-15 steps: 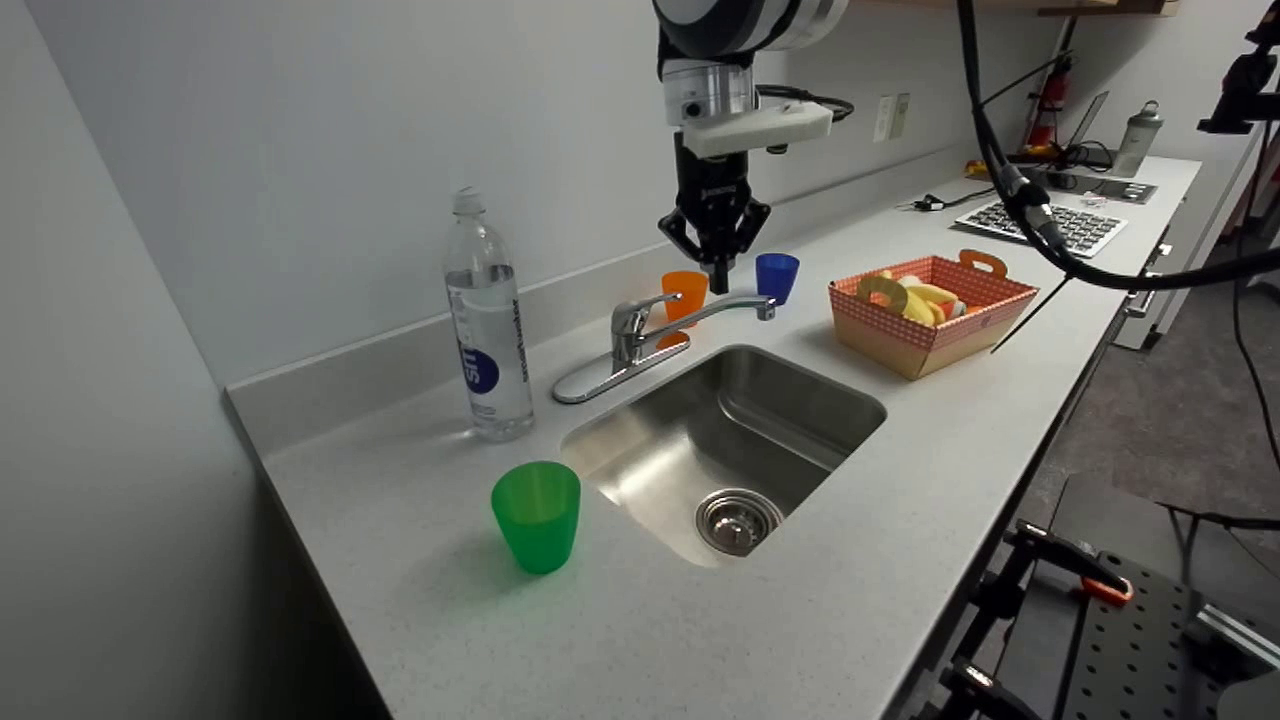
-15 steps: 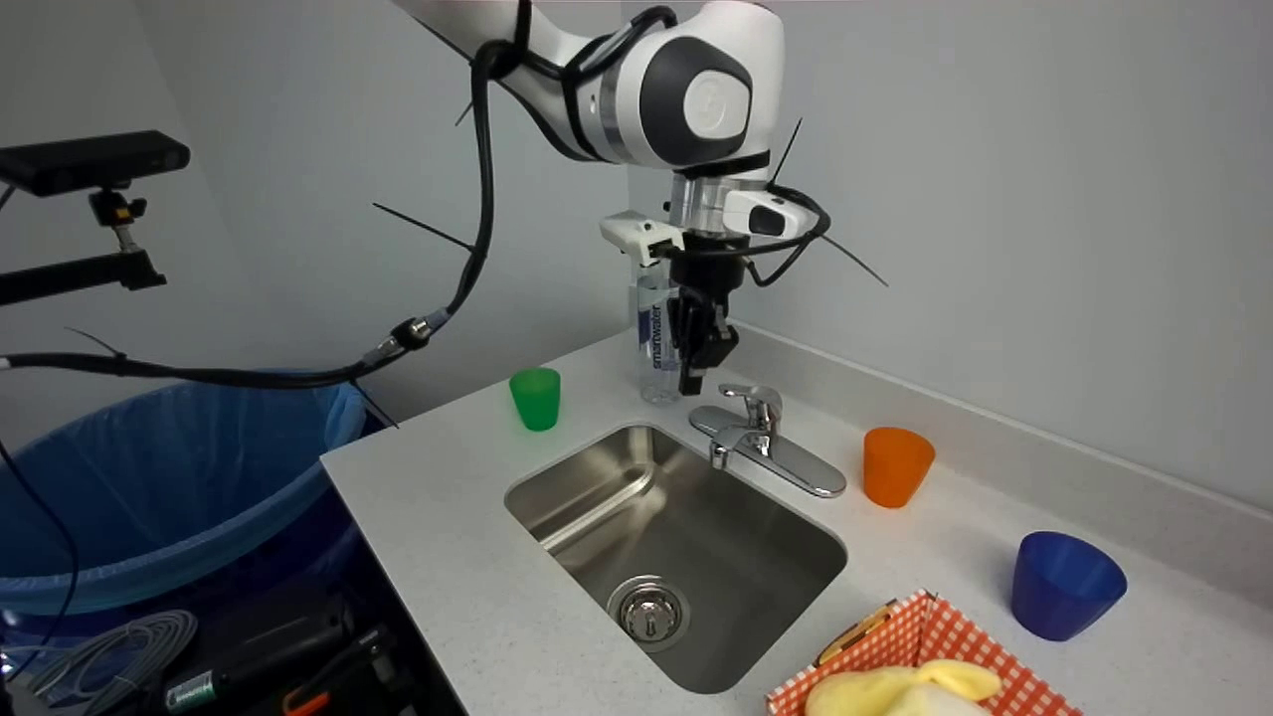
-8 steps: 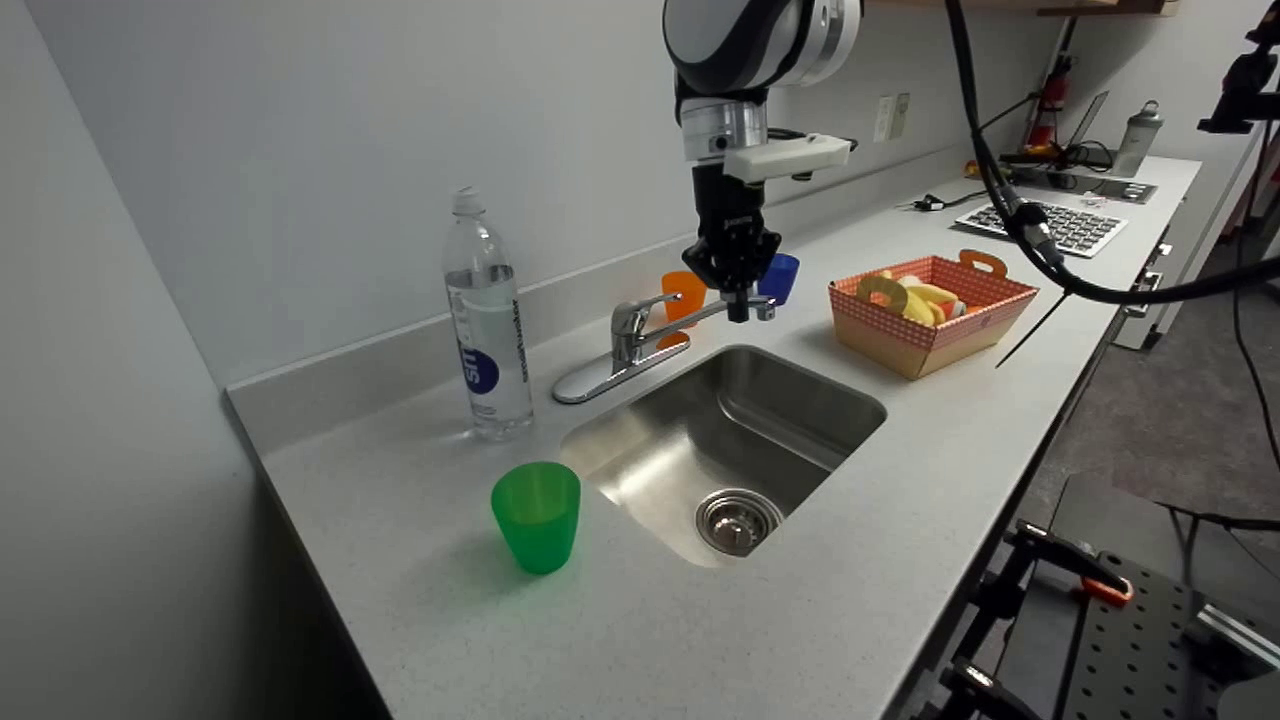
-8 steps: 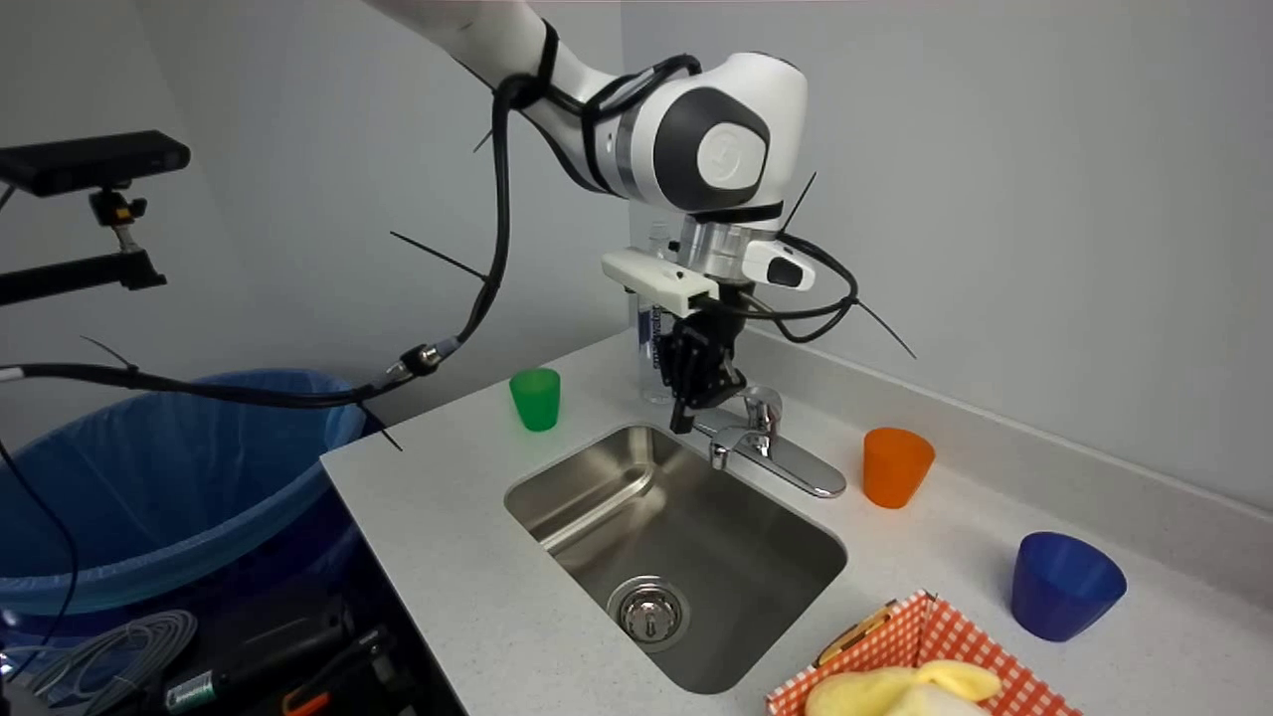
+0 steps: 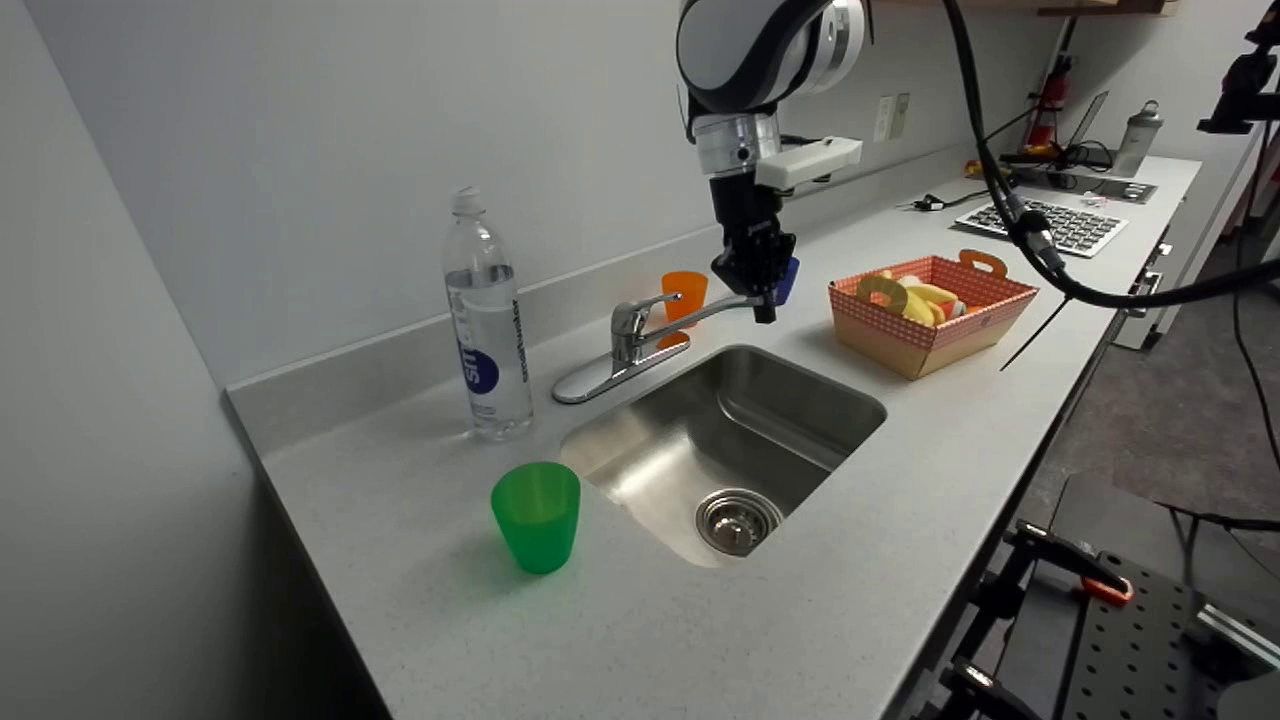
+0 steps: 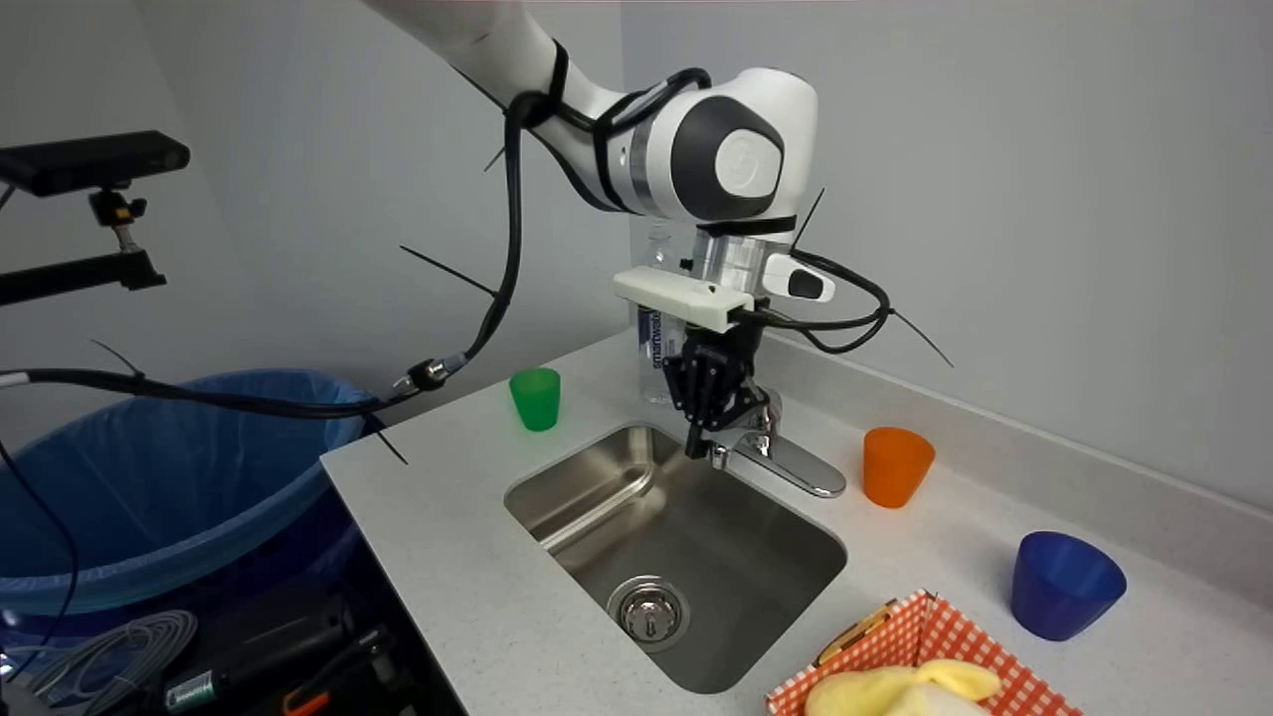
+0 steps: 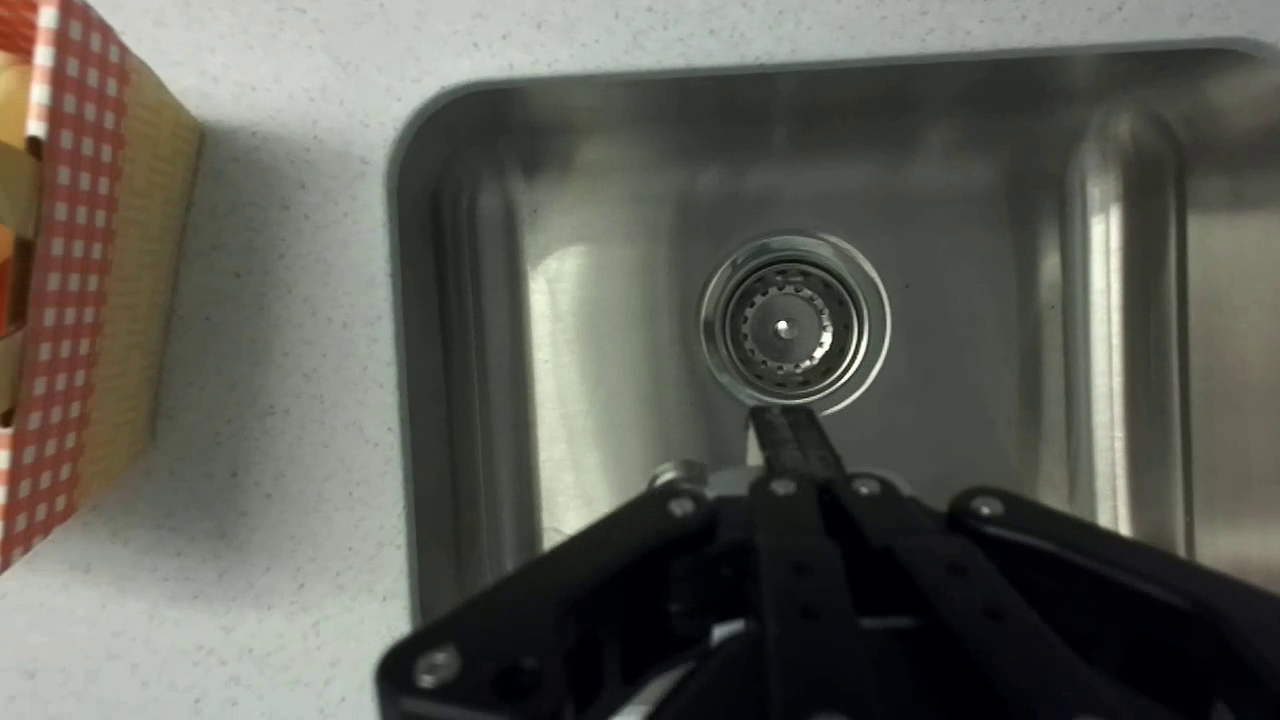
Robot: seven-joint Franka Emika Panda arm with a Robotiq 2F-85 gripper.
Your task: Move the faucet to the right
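Pincer (image 7: 785,420) is sitting pressed together, empty; faucet (image 5: 628,336) is standing just beside it. I'm expecting slick chrome, stiff swivel: favouring pushing near spout tip (image 6: 718,457).

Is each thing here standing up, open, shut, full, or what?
Rectangular steel sink: round metal strainer in place.
Shiny chrome faucet: curved spout over the sink, no running water visible.
Black metal pincer: shut, near the spout's end; contact unclear.
Clear plastic water bottle: upright, capped, mostly full.
Green plastic cup: upright.
Orange plastic cup: upright.
Blue plastic cup: upright.
Red-checked basket: open-topped, holding yellow things.
Round blue-lined bin: open.
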